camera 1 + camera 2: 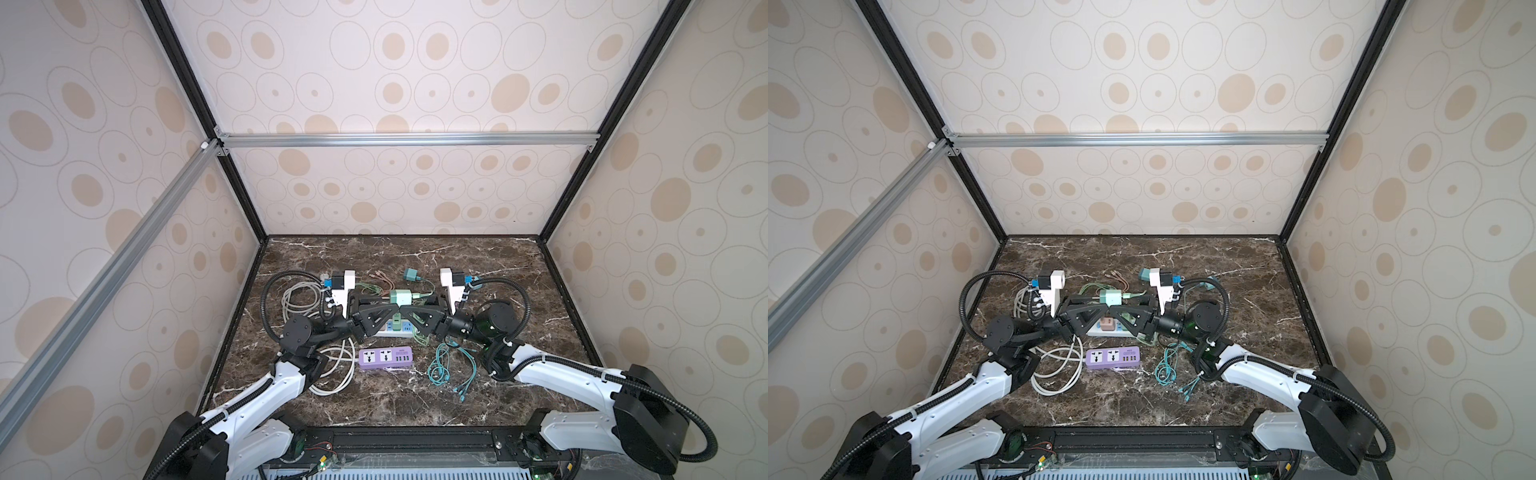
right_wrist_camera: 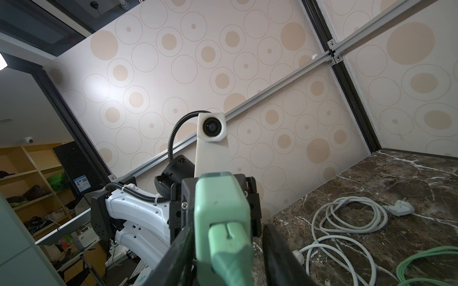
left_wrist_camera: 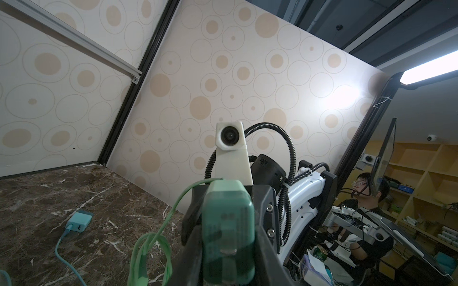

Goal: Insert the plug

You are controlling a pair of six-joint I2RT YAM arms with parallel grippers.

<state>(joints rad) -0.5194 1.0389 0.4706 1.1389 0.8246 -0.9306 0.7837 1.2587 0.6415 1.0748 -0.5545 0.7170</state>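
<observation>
- Plug (image 1: pixel 401 297) is held raised over mid-table; the white strip (image 1: pixel 392 331) shows beneath your two grippers, which meet at the plug.
- Room: a teal plug and pinkish and green cables lie behind it. The purple strip (image 1: pixel 385 357) is in front, the white cord (image 1: pixel 332 374) on the left arm's side and the teal cables (image 1: pixel 444 368) on the right arm's.
- Your left gripper (image 1: pixel 391 306) pinches the plug, fingers (image 3: pixel 266 218) pressed on its sides.
- Your right gripper (image 1: pixel 411 307) stands spread round the green cable (image 2: pixel 226 247) where it meets the plug, with one finger (image 2: pixel 277 250) clear of it.
- Print on the plug and purple strip is too blurred to read.
</observation>
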